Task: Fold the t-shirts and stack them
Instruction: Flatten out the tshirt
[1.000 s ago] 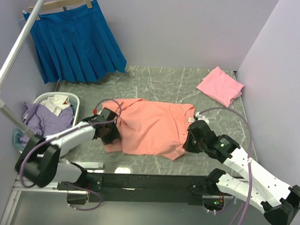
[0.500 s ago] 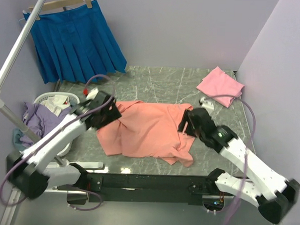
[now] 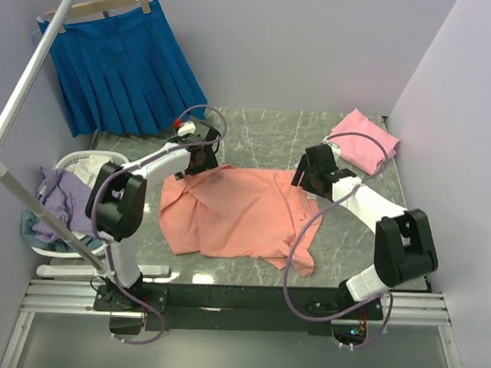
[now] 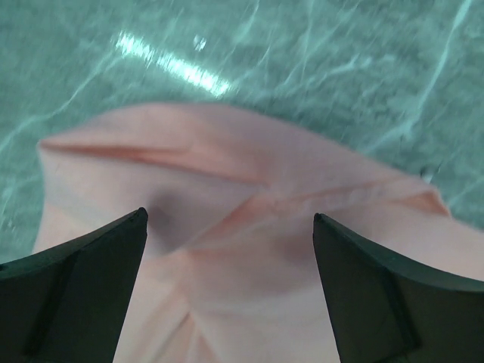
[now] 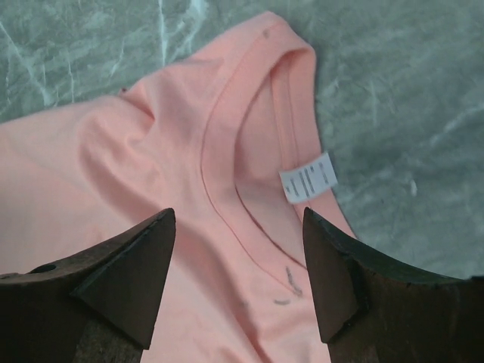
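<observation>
Top external view, starting at the near edge of the table (image 3: 217, 271): what do we meet first?

The salmon-orange t-shirt (image 3: 244, 212), spread across the middle, with one sleeve (image 3: 301, 256) rumpled toward the near edge. Its long axis runs left to right, collar end to the right.

And our grippers?

Both are at its far edge, one at each end. The left gripper (image 4: 230, 215) hangs over the far left corner of the cloth. Its fingers are spread wide and the fabric lies loose beneath them. The right gripper (image 5: 238, 215) hovers above the collar (image 5: 249, 144) and its white label (image 5: 308, 178), jaws likewise apart and holding nothing.

Which arm is nearer for the next fold?

We judge them even, since each is right over its own end. The cloth lies directly below the jaws, so either would only need to drop and pinch.

Is anything in the way farther back?

Little, we think. The folded pink t-shirt (image 3: 361, 140) lies in the far right corner, near the right gripper but apart from the salmon one. A laundry basket (image 3: 77, 155) stands off the left edge. The blue pleated skirt (image 3: 124, 65) hangs behind the far left corner.
</observation>
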`<action>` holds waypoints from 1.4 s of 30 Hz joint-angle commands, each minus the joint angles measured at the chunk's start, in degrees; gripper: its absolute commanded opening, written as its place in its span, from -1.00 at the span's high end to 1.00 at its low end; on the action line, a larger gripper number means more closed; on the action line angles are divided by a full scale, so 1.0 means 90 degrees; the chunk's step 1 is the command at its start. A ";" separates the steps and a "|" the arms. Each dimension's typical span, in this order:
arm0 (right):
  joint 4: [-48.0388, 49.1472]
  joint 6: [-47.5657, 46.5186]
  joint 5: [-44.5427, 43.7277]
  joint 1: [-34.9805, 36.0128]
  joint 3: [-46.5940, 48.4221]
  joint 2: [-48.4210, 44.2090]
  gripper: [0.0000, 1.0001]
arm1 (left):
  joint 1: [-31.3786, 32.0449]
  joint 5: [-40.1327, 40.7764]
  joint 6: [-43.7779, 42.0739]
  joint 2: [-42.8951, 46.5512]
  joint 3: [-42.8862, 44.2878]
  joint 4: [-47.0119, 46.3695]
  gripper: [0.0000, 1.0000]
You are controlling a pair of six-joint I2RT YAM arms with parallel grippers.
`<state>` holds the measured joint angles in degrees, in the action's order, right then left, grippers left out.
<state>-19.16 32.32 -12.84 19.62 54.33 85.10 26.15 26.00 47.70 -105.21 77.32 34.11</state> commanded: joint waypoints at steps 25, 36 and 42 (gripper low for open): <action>0.1464 -0.0387 0.2442 -0.1027 0.1210 0.2292 0.37 | -0.0834 -0.0241 -0.0369 -0.0129 -0.0260 -0.0196 0.98; 0.1455 -0.0475 0.1098 -0.1339 0.0966 0.1064 1.00 | -0.2074 -0.0262 -0.0017 0.2029 -0.1080 -0.0255 0.98; 0.1279 -0.0456 0.0119 -0.1515 0.0576 0.0360 1.00 | -0.2797 0.0255 0.0256 0.2500 -0.1412 0.0067 0.95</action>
<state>-7.84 28.82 -2.57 7.49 61.65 93.38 4.75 24.27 47.55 -84.40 66.81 32.36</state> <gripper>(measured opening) 0.009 0.024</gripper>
